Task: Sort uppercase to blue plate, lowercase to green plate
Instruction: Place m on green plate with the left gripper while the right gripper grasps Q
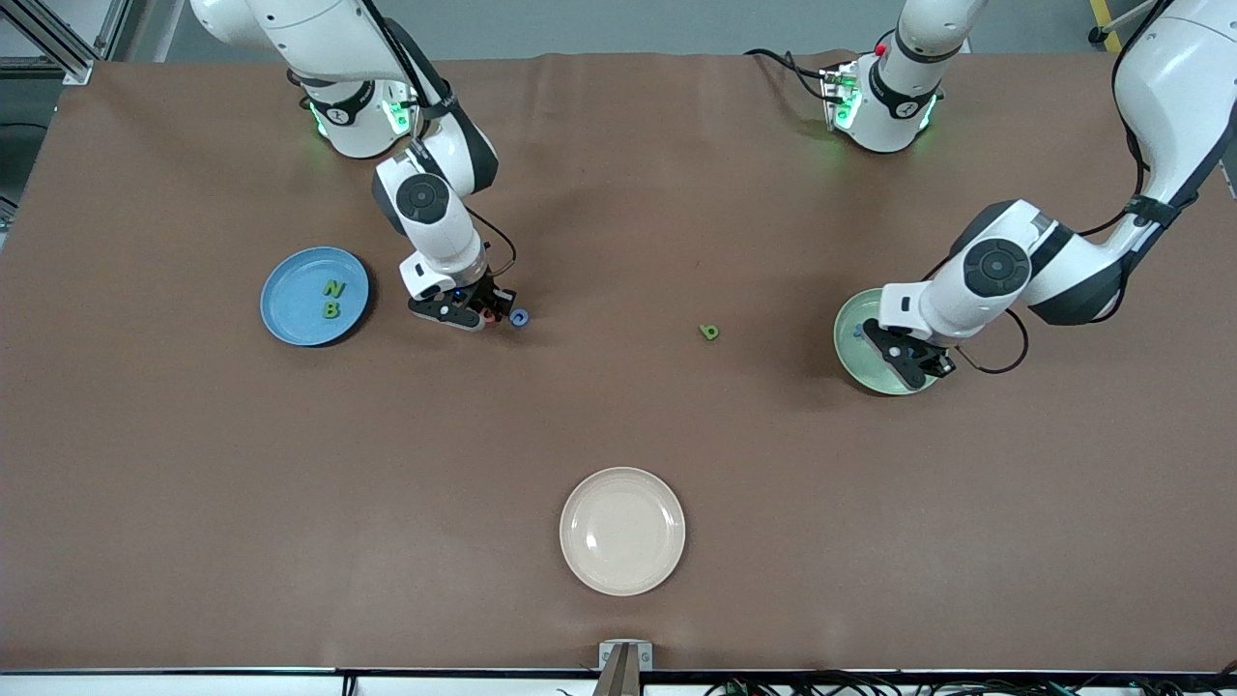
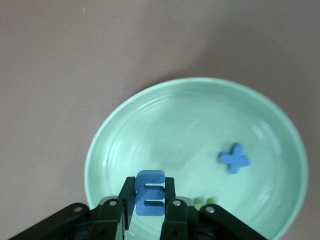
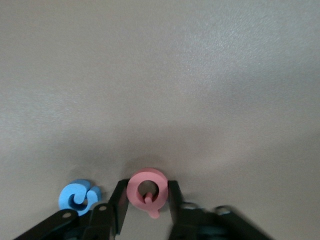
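Note:
My left gripper [image 2: 150,183] is shut on the blue m [image 2: 149,201] and holds it over the pale green plate [image 2: 115,145], which also shows in the front view [image 1: 847,338]. A blue cross-shaped letter [image 2: 234,158] and a partly hidden green piece [image 2: 204,202] lie in that plate. My right gripper [image 3: 146,186] is closing on the red Q [image 3: 136,192] low at the table, beside the blue C/G [image 3: 77,196]; the right gripper also shows in the front view [image 1: 486,314]. The blue plate [image 1: 290,300] holds the green N [image 1: 332,288] and green B [image 1: 330,309]. A green lowercase letter [image 1: 709,332] lies mid-table.
A cream plate [image 1: 622,531] sits nearer to the front camera, at mid-table. The brown table cover is otherwise bare between the plates.

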You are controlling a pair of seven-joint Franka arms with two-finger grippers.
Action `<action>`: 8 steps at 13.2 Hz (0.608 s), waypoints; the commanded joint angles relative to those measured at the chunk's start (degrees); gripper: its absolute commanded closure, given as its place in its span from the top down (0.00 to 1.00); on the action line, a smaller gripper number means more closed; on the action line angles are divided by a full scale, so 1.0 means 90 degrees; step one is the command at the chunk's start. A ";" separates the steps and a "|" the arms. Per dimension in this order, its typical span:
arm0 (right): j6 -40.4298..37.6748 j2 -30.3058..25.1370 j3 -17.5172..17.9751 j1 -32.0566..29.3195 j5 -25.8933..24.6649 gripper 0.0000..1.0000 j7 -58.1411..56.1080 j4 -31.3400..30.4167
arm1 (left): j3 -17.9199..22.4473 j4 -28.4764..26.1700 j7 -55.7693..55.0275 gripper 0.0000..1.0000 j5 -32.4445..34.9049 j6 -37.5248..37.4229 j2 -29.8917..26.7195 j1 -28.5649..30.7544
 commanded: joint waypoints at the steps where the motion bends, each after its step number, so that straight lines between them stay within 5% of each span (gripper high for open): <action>1: 0.0015 0.0180 -0.0093 -0.0085 -0.0094 0.00 -0.0052 0.0027 | 0.0232 0.0068 0.0157 0.04 0.0261 0.0150 0.0069 -0.0042; 8: -0.1845 -0.1223 -0.0093 -0.1723 -0.0104 0.00 -0.2372 -0.0227 | 0.0399 -0.0059 0.0148 0.06 0.0320 0.0228 0.0118 -0.0052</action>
